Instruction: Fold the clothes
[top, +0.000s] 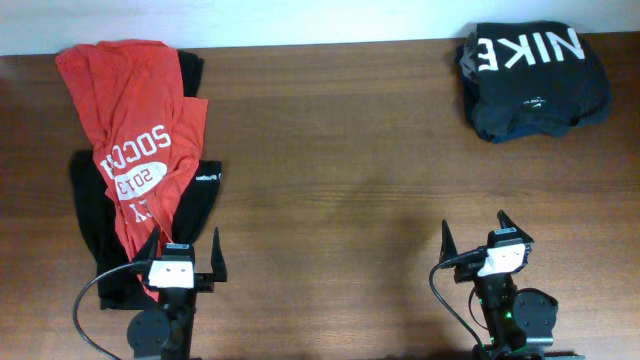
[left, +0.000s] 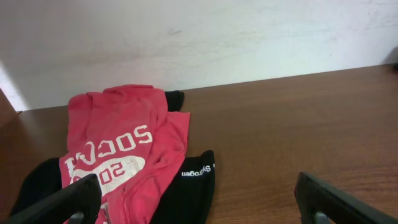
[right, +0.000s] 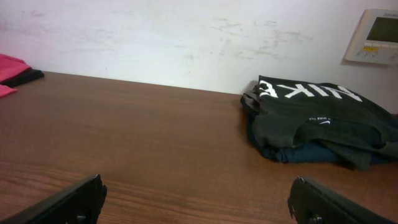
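Note:
An orange-red T-shirt (top: 130, 130) with white "SOCCER" lettering lies crumpled at the table's left, on top of long black garments (top: 195, 195) with a small white logo. Both show in the left wrist view, the T-shirt (left: 118, 143) over the black garment (left: 189, 190). My left gripper (top: 183, 245) is open and empty at the front left, its left finger over the pile's near edge, as its own view (left: 199, 199) shows. My right gripper (top: 473, 230) is open and empty at the front right, over bare table (right: 196, 199).
A folded stack of dark garments (top: 530, 80) with white "NIKE" lettering sits at the back right, also in the right wrist view (right: 317, 121). A wall panel (right: 376, 36) hangs on the white wall behind. Brown wooden table (top: 340, 160) lies between the piles.

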